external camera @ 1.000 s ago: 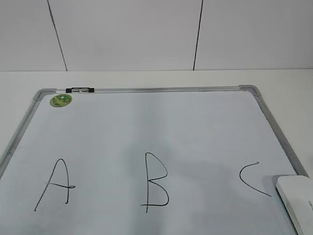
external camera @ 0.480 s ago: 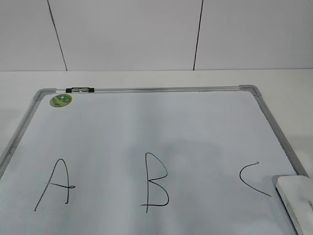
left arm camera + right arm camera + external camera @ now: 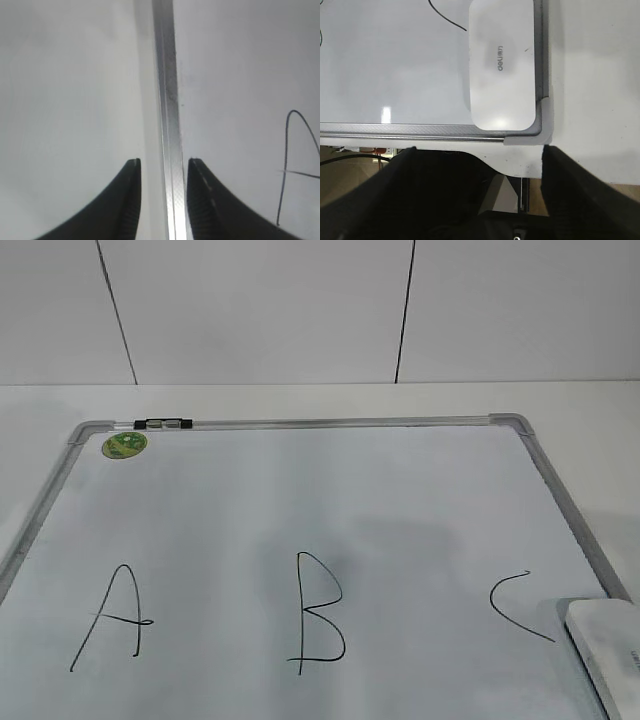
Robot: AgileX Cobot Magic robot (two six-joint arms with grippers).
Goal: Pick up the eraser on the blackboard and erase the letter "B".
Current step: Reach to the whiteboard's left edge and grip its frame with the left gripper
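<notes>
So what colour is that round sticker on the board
Green with a lighter pattern, on the round sticker near the board's far left corner; exterior view shows it best.

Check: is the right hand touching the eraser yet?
Apart. The right wrist view shows the eraser lying untouched in the blackboard corner, with frame and table between it and the right hand, whose fingers sit spread wide.

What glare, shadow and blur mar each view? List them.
Exterior view: soft grey shadow across the blackboard above the letter "B". Left wrist view: left pincer tips blurred, frame streak bright. Right wrist view: glare spots on the eraser and board.
</notes>
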